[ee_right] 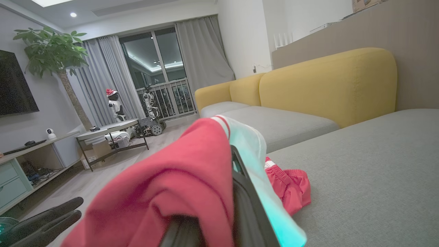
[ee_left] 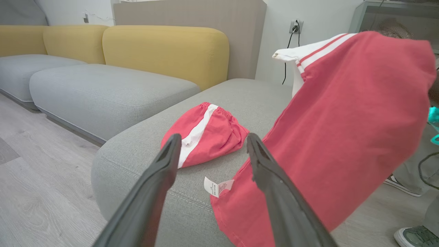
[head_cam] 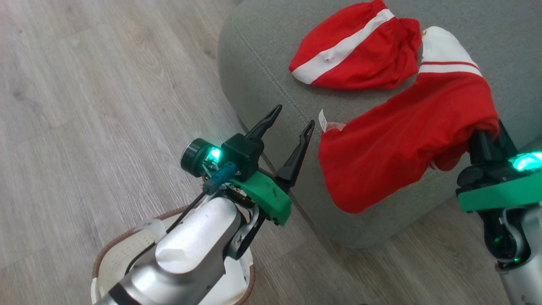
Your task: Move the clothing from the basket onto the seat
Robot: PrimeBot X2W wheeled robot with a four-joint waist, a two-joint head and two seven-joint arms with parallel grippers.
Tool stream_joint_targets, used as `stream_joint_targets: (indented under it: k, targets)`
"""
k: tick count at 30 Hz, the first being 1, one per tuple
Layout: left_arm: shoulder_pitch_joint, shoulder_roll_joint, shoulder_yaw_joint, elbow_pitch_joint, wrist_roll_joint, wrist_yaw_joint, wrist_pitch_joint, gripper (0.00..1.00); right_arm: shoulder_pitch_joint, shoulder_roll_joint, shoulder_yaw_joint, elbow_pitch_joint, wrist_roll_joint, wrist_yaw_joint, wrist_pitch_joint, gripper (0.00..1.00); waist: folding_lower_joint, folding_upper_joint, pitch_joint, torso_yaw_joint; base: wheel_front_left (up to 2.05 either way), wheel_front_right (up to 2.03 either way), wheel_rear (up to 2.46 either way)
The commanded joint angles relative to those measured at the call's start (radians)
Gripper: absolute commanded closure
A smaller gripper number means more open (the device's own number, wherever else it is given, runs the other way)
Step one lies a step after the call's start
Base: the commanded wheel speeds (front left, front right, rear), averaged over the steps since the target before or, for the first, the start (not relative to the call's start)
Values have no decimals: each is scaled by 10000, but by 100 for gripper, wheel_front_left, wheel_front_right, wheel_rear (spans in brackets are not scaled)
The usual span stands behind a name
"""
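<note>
A red garment with a white sleeve [head_cam: 402, 144] hangs from my right gripper [head_cam: 487, 137], which is shut on it. It drapes over the front corner of the grey seat [head_cam: 262, 63]. Another piece of clothing, red with a broad white band [head_cam: 360, 51], lies flat on the seat further back. My left gripper [head_cam: 294, 115] stands open and empty over the seat's edge, above the cream basket [head_cam: 101, 254], whose inside my forearm mostly hides. The left wrist view shows the lying piece [ee_left: 219, 130] beyond my fingers and the hanging garment [ee_left: 343, 130] to the right. In the right wrist view the held garment [ee_right: 178, 181] covers my right gripper [ee_right: 236, 164].
Wooden floor [head_cam: 84, 106] surrounds the seat and basket. A sofa with yellow backs [ee_left: 164, 48] runs behind the seat. A person's shoes [ee_left: 411, 236] stand on the floor at the right. A low table [ee_right: 109, 132] and TV cabinet [ee_right: 20, 164] stand across the room.
</note>
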Motion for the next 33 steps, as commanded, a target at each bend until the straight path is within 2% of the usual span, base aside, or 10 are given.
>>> stream_joint_targets:
  k: [1,6,15,22,27,28,30,33]
  targets:
    - [-579,9,274,-177,95,-11,-96,0,-399,-291,131,-403,158,-2,-67,100,0,0,61,-9,0,0,0]
    - [-768,-54,109,-46,186,-165,-101,0,-1210,-549,136,-420,518,-2,-67,100,0,0,294,9,0,0,0]
    - [-1460,-243,-298,140,670,-277,-109,0,-3210,-1730,-164,-115,655,-2,-67,100,0,0,1096,317,0,0,0]
    - [-2036,-409,-818,353,931,-711,37,0,-4289,-2488,-662,307,944,-2,-67,100,0,0,1769,513,0,0,0]
    - [-2708,-597,-1292,579,1159,-1051,83,0,-5456,-3460,-656,1187,1448,-2,-67,100,0,0,2444,734,0,0,0]
    - [-2708,-597,-1292,579,1159,-1051,83,0,-5456,-3460,-656,1187,1448,-2,-67,100,0,0,2444,734,0,0,0]
    - [-3053,-673,-1541,692,1221,-1184,89,0,-5927,-4018,-626,1776,1676,-2,-67,100,0,0,2801,892,0,0,0]
    - [-3273,-704,-1709,770,1238,-1251,106,0,-6172,-4346,-668,2222,1816,-2,-67,100,0,0,3032,994,0,0,0]
